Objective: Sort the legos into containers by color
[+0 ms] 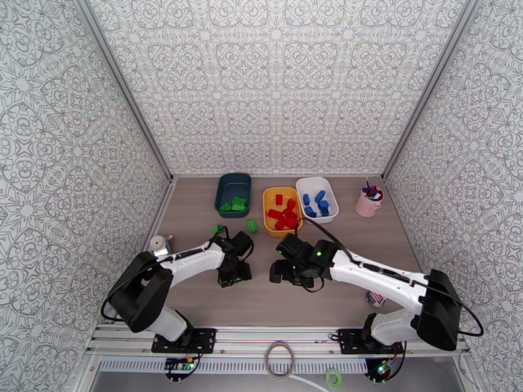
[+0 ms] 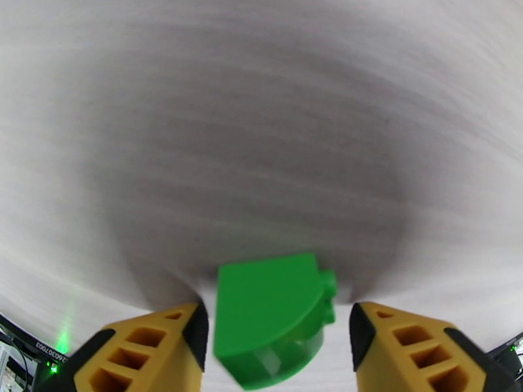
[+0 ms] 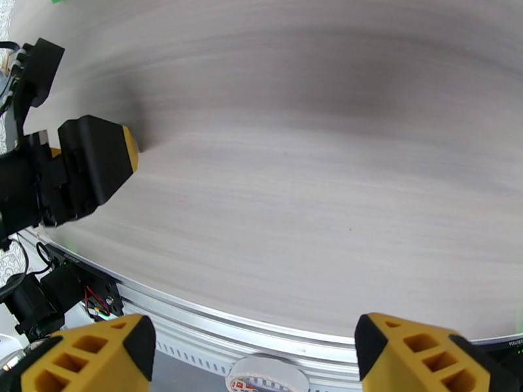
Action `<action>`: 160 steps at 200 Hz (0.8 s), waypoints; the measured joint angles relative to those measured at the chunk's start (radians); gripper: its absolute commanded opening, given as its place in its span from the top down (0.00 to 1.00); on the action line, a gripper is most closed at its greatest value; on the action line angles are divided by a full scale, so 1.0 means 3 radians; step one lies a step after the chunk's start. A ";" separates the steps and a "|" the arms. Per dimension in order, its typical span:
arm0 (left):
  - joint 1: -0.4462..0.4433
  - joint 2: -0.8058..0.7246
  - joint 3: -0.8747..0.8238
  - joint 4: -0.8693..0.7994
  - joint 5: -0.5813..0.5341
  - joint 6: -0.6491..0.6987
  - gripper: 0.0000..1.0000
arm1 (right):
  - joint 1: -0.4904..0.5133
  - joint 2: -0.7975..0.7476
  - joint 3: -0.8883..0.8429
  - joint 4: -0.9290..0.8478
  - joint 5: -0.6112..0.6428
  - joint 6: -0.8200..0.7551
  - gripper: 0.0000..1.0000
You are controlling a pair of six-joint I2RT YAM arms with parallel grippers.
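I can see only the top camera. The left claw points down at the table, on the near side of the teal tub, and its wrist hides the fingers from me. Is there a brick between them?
Observer: Yes. The left wrist view shows a green lego with one rounded side between the fingers of the left claw.
Operator: Is it clamped?
Observer: No. One finger seems to touch it, but a gap shows at the other finger.
Operator: And the right claw?
Observer: In its wrist view the right claw is wide open with nothing between its fingers, near the front edge of the table.
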 measured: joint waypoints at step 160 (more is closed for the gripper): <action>0.0031 -0.0031 0.0509 -0.0201 -0.0061 0.0245 0.66 | -0.0083 0.0257 0.0081 0.0099 -0.0018 -0.0118 0.15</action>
